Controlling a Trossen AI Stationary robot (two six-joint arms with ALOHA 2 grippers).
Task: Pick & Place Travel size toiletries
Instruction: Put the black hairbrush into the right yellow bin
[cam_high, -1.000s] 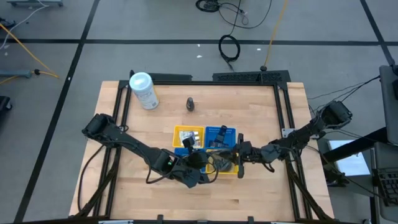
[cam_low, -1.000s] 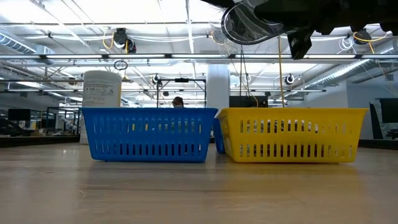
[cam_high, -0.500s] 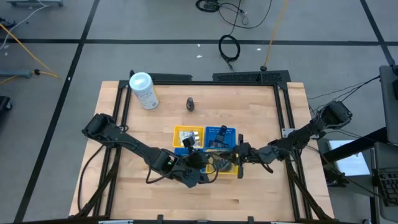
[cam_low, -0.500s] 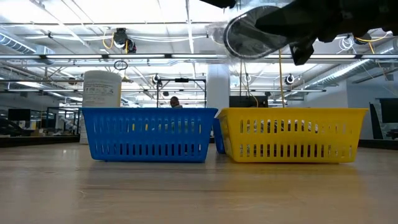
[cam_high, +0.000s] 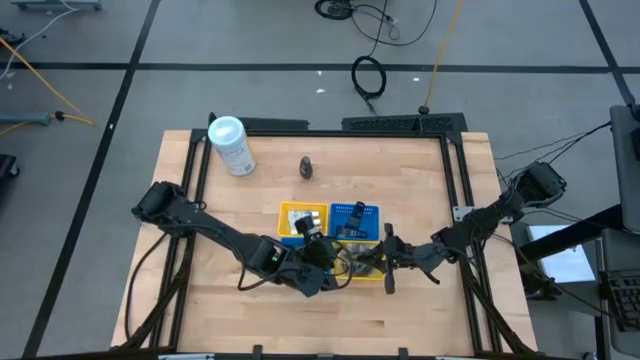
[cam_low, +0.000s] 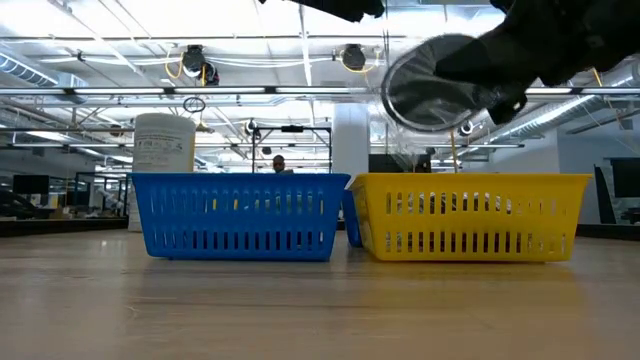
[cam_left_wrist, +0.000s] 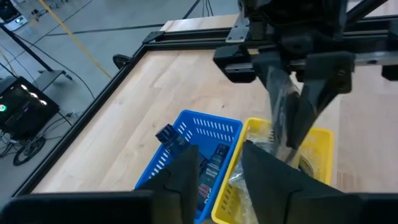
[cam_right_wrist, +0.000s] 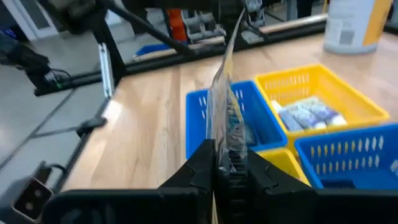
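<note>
My right gripper (cam_high: 388, 268) hangs above the near yellow basket (cam_low: 470, 215), shut on a dark round disc in clear wrap (cam_low: 432, 85). My left gripper (cam_left_wrist: 217, 171) is open just left of it, over the near blue basket (cam_left_wrist: 196, 146), and touches nothing. The far yellow basket (cam_right_wrist: 317, 102) holds pale sachets (cam_right_wrist: 308, 115). Dark small items lie in the far blue basket (cam_high: 357, 213). A dark cone-shaped mini bottle (cam_high: 307, 166) stands on its base on the table beyond the baskets. My right gripper pinches the clear wrap of the disc between its two fingers, at the wrap's edge (cam_right_wrist: 225, 146). The fingers (cam_low: 520, 60) come about level from the table's right. The wrapped disc is lifted clear, standing on edge above the yellow basket.
A big white canister (cam_high: 231, 145) stands at the table's far left corner. The baskets sit together in the table's middle, two near and two far. Bare wood (cam_high: 430, 180) lies to the right, the left and the near side. A person (cam_low: 278, 163) shows far off in the room.
My right gripper has carried the wrapped disc toward the table's near edge and slightly right, sinking a little; it has stayed shut on the wrap. The disc shows nearer and larger in the low view.
</note>
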